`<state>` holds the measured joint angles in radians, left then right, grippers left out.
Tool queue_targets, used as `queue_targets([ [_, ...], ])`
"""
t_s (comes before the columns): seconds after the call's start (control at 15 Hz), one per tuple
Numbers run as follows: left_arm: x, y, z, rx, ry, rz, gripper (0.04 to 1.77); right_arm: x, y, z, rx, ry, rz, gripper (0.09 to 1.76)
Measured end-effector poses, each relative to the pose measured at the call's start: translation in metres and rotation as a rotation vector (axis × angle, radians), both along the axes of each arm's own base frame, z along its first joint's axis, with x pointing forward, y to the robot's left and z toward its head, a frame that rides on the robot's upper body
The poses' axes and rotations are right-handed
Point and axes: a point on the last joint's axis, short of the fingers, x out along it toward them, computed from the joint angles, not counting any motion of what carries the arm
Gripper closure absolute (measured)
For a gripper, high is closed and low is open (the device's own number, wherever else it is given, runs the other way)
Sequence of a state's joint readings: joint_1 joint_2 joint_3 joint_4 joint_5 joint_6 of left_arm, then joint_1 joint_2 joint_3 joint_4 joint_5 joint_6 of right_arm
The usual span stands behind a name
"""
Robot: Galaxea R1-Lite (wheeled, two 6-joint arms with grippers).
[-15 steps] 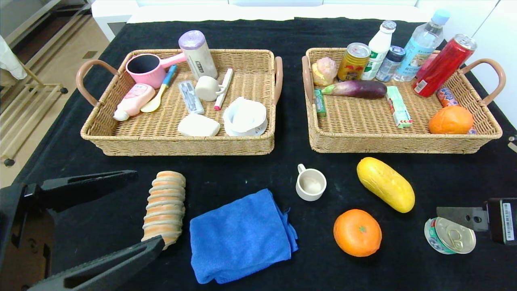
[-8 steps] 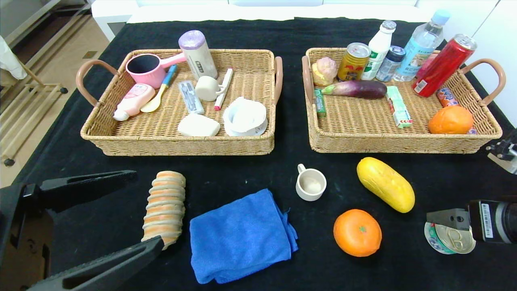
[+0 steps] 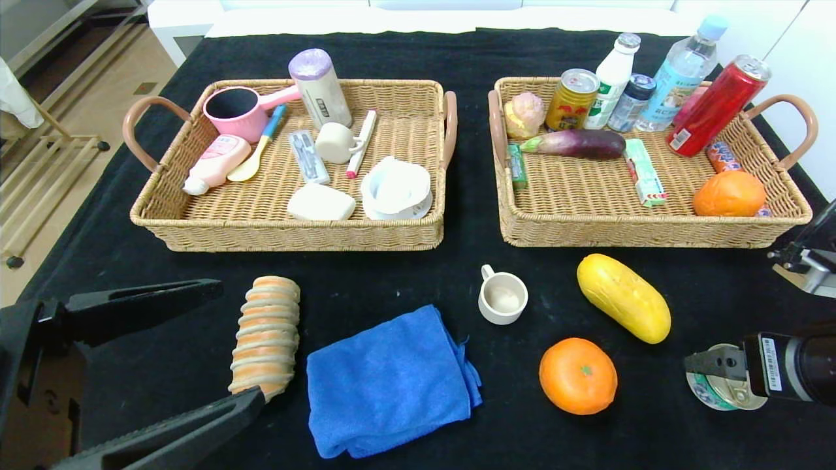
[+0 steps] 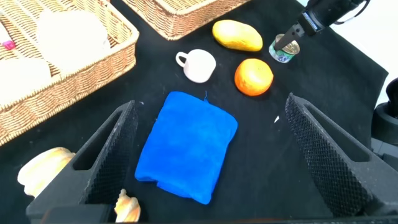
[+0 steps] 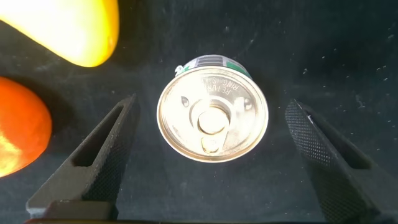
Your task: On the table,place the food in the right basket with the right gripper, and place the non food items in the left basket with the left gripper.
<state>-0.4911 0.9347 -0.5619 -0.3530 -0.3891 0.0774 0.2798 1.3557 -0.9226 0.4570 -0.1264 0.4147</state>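
I'm reading this as partway through: both wicker baskets are already holding sorted goods, but six items are still sitting loose on the black cloth tabletop [image 3: 405, 274].

Left end effector [image 3: 196, 352] is hanging high at the near left, fingers spread wide, gripping nothing. One finger is well above the ridged beige-orange striped bread roll [image 3: 266, 336], which is food and not this arm's job. Its targets are waiting further right: the folded bright blue cloth [image 3: 390, 382] next to the roll, and the small cream cup with handle [image 3: 501, 297] between the two baskets' near edges. Left wicker basket [image 3: 157, 215] is where both are going.

Continuing right: the round orange [image 3: 578, 375], the yellow oblong fruit [image 3: 624, 297], then the small pull-tab tin with green label [image 5: 212, 114] at the near right, all on the tabletop in front of the right wicker basket [image 3: 653, 232].

Right end effector [image 5: 211, 155] is hovering directly over the tin, fingers wide on either side and apart from it. I'm judging the tin as the next pick, not yet grasped.

Writing: embossed lettering on the tin lid is too fine to read; the barcode sticker on the right arm and the labels on the basket bottles aren't legible either.
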Motion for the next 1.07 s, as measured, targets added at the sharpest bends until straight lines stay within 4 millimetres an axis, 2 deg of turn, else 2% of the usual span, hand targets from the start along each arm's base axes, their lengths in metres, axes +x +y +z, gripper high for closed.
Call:
queue_targets([
  [1.07, -0.002, 0.001, 0.000, 0.003, -0.014, 0.000, 0.09, 0.006, 0.002, -0.014, -0.006, 0.062, -0.016, 0.14],
])
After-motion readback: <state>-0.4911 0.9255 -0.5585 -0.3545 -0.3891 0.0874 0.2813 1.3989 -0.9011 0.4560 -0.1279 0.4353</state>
